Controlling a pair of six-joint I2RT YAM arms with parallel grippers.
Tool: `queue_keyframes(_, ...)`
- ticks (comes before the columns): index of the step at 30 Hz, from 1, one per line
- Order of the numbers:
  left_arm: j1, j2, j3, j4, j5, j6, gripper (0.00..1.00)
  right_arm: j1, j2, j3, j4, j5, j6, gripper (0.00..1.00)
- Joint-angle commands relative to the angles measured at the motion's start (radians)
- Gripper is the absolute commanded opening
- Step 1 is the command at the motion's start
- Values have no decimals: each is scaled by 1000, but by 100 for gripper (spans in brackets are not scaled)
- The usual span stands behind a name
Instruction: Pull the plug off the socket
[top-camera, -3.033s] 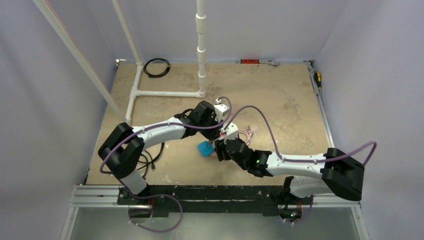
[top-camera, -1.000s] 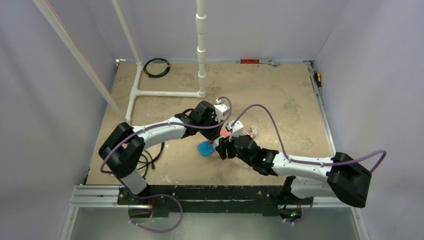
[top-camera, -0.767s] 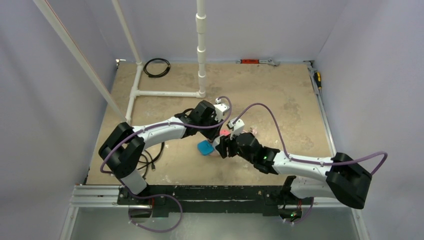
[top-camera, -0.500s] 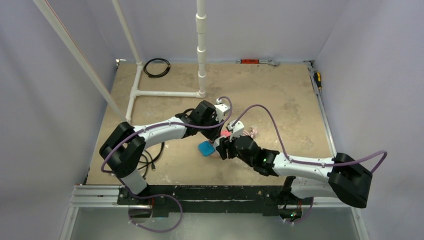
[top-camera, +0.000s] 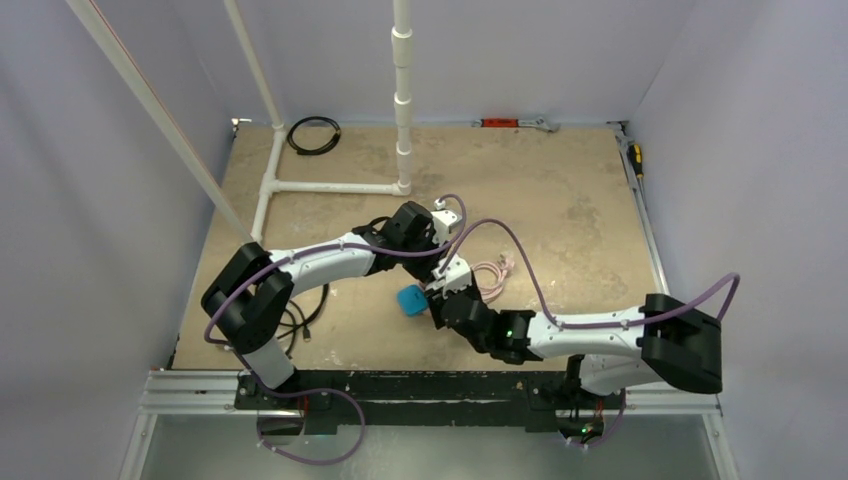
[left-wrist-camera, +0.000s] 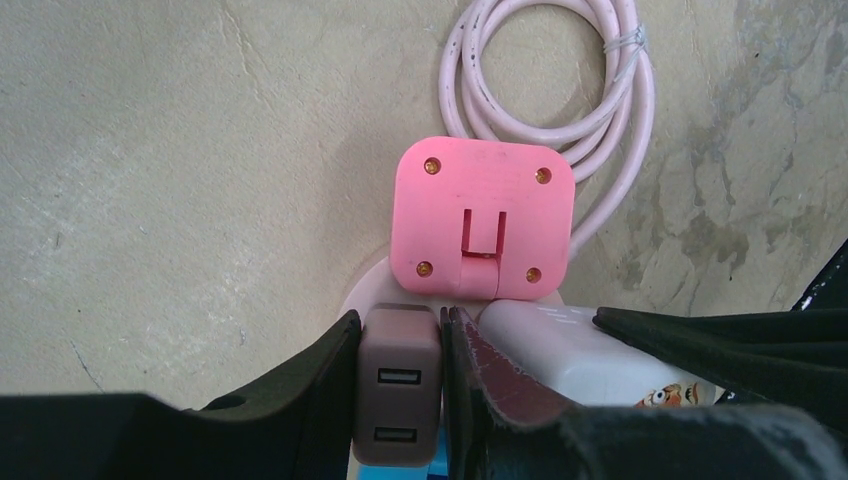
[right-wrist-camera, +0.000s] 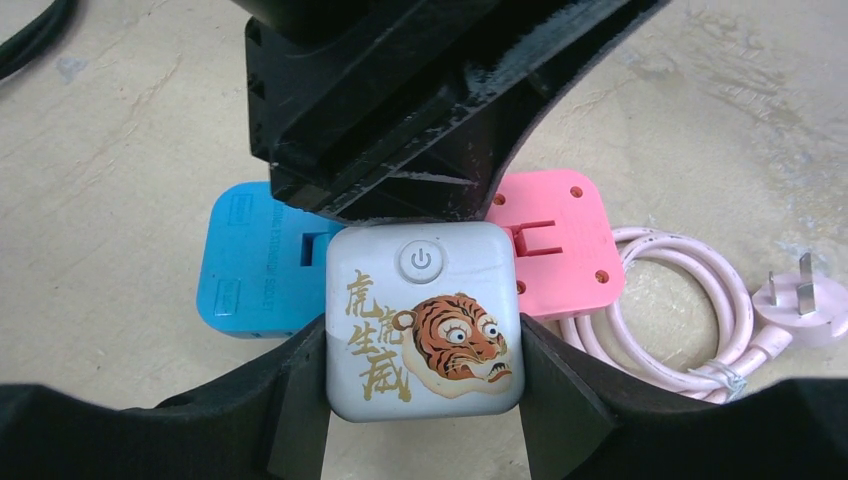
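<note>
Plug (left-wrist-camera: 398, 392) looks small, rigid and slick; your left end effector (left-wrist-camera: 400, 335) pinches its sides, right end effector (right-wrist-camera: 422, 345) clamps the white cube (right-wrist-camera: 422, 300).

Four small plug-in blocks sat together on the bench (top-camera: 560, 190): one pink block (left-wrist-camera: 483, 200), one blue block (right-wrist-camera: 255, 270), one white tiger-printed block (right-wrist-camera: 422, 320) and one brown block (left-wrist-camera: 399, 350) with two USB ports (left-wrist-camera: 399, 378). There was one round pale socket disc (left-wrist-camera: 368, 292), one coiled pink cord (left-wrist-camera: 458, 75), one pronged plug (right-wrist-camera: 805, 300) and one black cable loop (top-camera: 291, 134)
</note>
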Motion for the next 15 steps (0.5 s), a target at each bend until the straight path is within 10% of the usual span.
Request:
queue_keyframes(1, 35, 74, -50, -167, -172, 15, 0, 64, 46, 81, -26, 200, -25, 0)
queue_keyframes(15, 32, 29, -51, -171, -209, 10, 0, 96, 32, 59, 39, 136, -26, 0)
